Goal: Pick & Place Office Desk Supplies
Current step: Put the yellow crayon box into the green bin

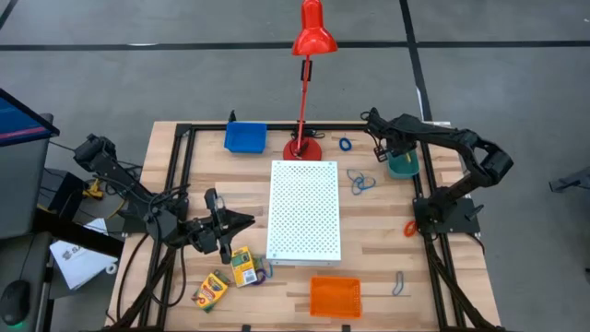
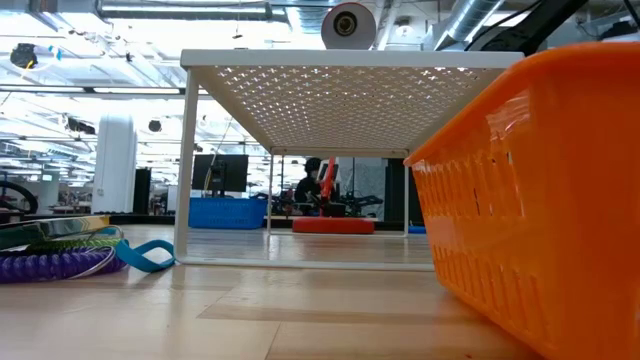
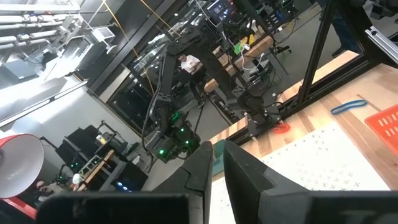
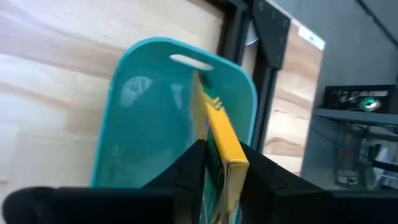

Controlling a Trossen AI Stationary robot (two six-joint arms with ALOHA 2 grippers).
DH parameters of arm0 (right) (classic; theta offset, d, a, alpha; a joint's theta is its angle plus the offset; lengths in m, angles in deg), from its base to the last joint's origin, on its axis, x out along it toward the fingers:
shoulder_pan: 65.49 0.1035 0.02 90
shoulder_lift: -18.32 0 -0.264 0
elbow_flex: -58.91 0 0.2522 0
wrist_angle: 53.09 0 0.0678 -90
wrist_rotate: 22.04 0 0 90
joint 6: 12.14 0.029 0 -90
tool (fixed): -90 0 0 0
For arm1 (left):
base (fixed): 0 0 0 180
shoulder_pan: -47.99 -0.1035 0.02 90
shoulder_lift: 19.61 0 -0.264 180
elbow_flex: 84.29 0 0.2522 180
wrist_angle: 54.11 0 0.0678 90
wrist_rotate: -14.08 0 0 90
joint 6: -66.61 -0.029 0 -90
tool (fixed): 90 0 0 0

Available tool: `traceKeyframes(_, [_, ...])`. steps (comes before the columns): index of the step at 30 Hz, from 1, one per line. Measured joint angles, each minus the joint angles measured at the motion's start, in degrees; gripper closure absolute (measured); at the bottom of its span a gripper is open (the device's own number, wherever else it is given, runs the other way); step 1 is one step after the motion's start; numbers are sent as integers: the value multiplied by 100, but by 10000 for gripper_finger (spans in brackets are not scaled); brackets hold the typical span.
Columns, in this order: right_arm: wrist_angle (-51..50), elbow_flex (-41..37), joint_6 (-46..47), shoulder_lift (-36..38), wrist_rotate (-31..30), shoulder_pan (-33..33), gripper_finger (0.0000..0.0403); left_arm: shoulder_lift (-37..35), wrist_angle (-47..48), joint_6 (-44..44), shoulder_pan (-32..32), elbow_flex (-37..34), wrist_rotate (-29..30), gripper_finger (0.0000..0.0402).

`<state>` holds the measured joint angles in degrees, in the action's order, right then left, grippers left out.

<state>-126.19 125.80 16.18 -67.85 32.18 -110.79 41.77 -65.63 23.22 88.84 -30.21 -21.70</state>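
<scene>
Between the right gripper's (image 4: 221, 171) dark fingers sits a yellow crayon box (image 4: 219, 149), pinched on its sides over the teal tray (image 4: 146, 118) at the picture's middle, and it could tip out past the rim if the fingers let go crooked.

Place: robotics lab in a large open industrial hall
Ceiling: exposed ducts (image 2: 560, 20) and pipes with strip lights, seen across the table in the low view
Floor: grey, taped with dark lines (image 1: 184, 44)
Bench: wooden table (image 1: 387, 267) in a black metal frame (image 1: 433, 277), two dark arms mounted at 3 and 9 o'clock
Beyond: racks of lit electronics (image 3: 171, 140), monitors (image 2: 220, 172), a seated person (image 2: 310, 185) at 12 o'clock
</scene>
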Motion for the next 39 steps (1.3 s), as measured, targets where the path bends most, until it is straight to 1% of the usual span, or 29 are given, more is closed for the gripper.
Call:
traceKeyframes(4, [-2,0,-31,0,-206,66,300,-2,4,19,-1,0,2,368])
traceKeyframes(8, [-27,0,-42,0,-316,230,262,0,4,37,1,0,1,366])
traceKeyframes(14, [-63,0,30,0,-325,537,202,-2,4,40,1,0,2,368])
traceKeyframes(18, [-62,0,164,2,-325,814,176,0,4,43,1,0,2,368])
traceKeyframes(22, [-34,0,300,2,-323,1015,169,0,4,62,1,0,2,368])
traceKeyframes(26, [-97,0,366,4,-323,1081,168,0,2,66,1,0,2,367])
traceKeyframes(33, [-598,5,479,9,-416,983,168,-2,4,113,-1,0,2,366])
traceKeyframes(39, [-1007,4,674,9,-456,1275,168,0,58,181,1,0,3,366])
